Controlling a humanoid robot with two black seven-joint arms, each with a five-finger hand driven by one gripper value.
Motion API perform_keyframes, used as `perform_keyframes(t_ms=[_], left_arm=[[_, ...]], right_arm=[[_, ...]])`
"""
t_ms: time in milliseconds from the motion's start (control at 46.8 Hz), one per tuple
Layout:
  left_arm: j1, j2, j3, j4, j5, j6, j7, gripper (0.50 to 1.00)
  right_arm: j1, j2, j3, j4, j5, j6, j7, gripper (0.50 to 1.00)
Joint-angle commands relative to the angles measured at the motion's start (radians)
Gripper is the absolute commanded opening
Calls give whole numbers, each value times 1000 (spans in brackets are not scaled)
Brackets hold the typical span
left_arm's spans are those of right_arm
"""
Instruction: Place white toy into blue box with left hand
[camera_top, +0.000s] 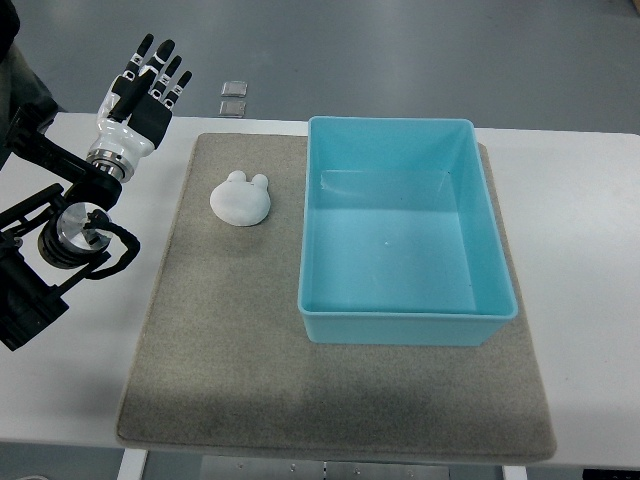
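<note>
Leftmost, entered from the picture's left edge: the black-framed left arm, angled up toward the far left corner of the white table. Ended in the left hand, raised over the table's far edge, fingers stretched out straight and slightly fanned, gripping nothing. Kept well apart from anything on the table.

Next, just beyond the table's far edge, lay two small square tiles on the grey floor, one behind the other.

Further right, spread over the middle of the table: a grey-brown felt mat, reaching nearly to the near edge. Rested on its far left part: the white toy, a rounded lump with two small ears pointing away from the robot, lying flat on the mat, near the hand but clear of it, and beside the box without touching it.

Then, on the right half of the mat, stood the blue box, rectangular, open-topped, upright, with nothing inside but its smooth bottom. Showed no right arm anywhere.
</note>
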Motion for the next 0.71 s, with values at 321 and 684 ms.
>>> perform_keyframes(t_ms=[321,684], left_arm=[[0,-2,5,-3,0,17,0,999],[-2,-2,10,21,1,-2,0,999]], right_arm=[[0,0,0,0,0,-1,0,936],[0,0,0,0,-1,-1,0,936]])
